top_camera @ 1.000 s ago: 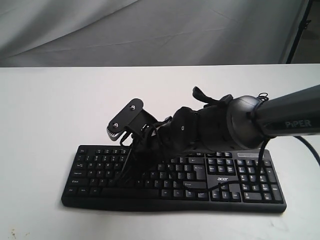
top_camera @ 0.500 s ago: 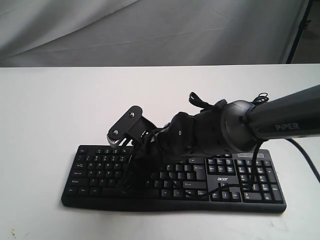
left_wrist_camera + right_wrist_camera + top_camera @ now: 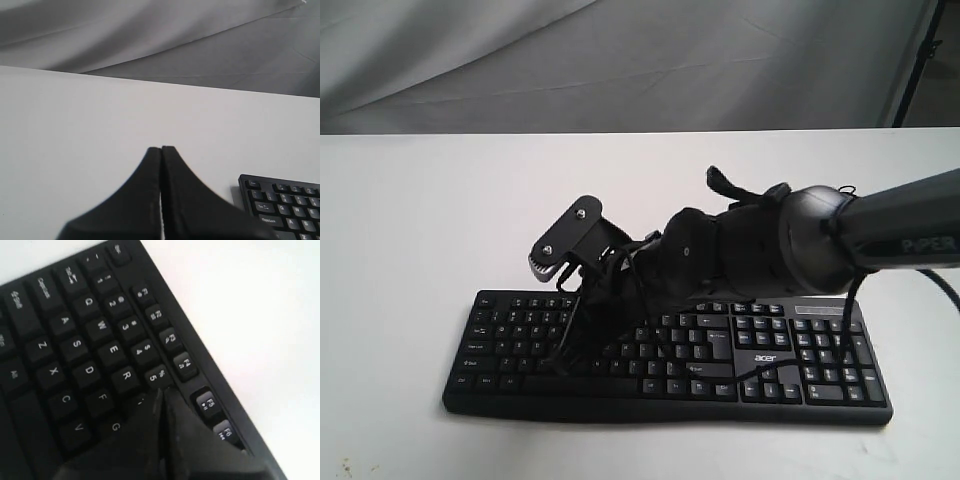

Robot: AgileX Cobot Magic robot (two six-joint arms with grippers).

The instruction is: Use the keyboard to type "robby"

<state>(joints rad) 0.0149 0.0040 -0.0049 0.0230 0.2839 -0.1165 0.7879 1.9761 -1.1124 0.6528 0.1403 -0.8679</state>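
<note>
The black keyboard (image 3: 510, 340) with a white "acer" logo lies on the white table (image 3: 420, 200), towards its front. My right arm reaches in from the right, and my right gripper (image 3: 588, 312) hangs over the left half of the keys. In the right wrist view the right gripper (image 3: 162, 391) is shut, its tip just past the R and 5 keys of the keyboard (image 3: 75, 350), covering the key beside R. I cannot tell whether it touches. My left gripper (image 3: 161, 148) is shut and empty over bare table, beside the keyboard's (image 3: 280, 200) corner.
A thin black cable (image 3: 770, 370) loops over the keys near the logo. Grey cloth (image 3: 620, 60) hangs behind the table, and a black stand (image 3: 920, 60) is at the back right.
The right arm dipped down and left over the keys half a second ago, then came back up and right to about where it was. The keyboard has not moved.
</note>
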